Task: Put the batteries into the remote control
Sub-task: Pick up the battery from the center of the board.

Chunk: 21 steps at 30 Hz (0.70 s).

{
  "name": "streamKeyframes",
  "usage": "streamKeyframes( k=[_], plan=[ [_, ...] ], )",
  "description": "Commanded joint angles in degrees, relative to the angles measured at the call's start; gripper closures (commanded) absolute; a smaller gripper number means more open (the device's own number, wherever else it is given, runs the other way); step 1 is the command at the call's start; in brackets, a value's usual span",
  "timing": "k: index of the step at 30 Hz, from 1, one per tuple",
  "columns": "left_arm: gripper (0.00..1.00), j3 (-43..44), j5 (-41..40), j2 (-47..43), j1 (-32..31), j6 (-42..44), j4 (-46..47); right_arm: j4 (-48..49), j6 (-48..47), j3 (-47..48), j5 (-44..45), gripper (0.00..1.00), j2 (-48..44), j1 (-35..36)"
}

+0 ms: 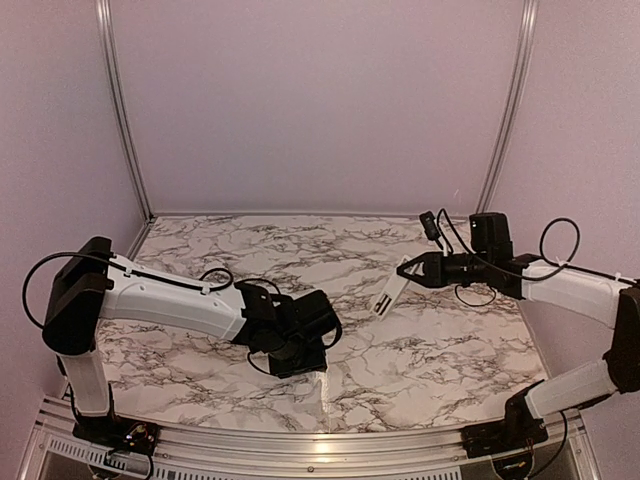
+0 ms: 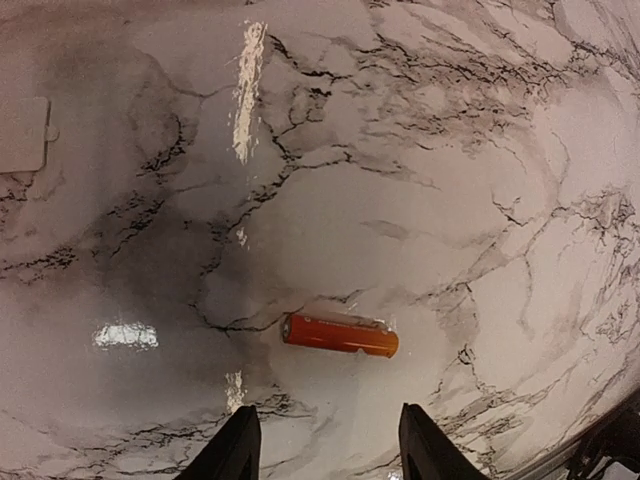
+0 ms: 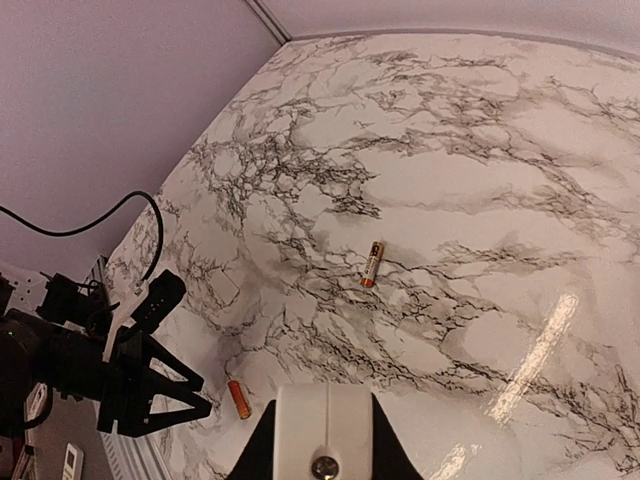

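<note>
**Left wrist view: parted fingers, one battery just ahead**

The left gripper [image 2: 332, 455] stands partly open with nothing between its black fingers [image 2: 236, 450]. The small copper-orange cylindrical battery [image 2: 340, 335] lies flat on the glossy marble-patterned table [image 2: 480, 150] just beyond the tips. It is untouched, and its length runs from one finger toward the other. A flat white plastic panel [image 2: 22, 135] lies well apart at the left edge. It may be the remote's battery cover, though too little of it shows to be sure.

The right wrist view shows a second battery [image 3: 372, 264] lying alone farther out, well apart from the first. In the top external view the right gripper [image 1: 408, 269] is closed on one end of the slim white rectangular plastic remote control [image 1: 388, 297], holding it tilted and clear of the table.

The pick looks risky. If the fingers close as they stand, they would catch the round cell by its ends, and that thin hold could let it squirt out. One finger touching first could also send it rolling across the slick surface. Later, the remote is gripped at only one end, so it may swivel when a battery is pressed in. A cell turned the wrong way round would not seat.
</note>
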Motion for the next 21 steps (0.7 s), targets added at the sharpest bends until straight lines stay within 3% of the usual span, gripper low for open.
streamKeyframes(
  k=[1, 7, 21],
  plan=[
    [0.5, 3.3, -0.1, 3.1, -0.5, -6.7, -3.9, 0.4, -0.3, -0.6, 0.5, 1.0, -3.0, -0.5],
    [0.45, 7.3, -2.3, 5.7, -0.7, -7.8, -5.9, 0.5, -0.5, -0.6, 1.0, 1.0, -4.9, -0.5],
    [0.47, 10.9, -2.9, 9.8, 0.5, -10.0, -10.5, -0.2, -1.1, -0.5, 1.9, 1.0, -6.2, -0.5]
  ],
)
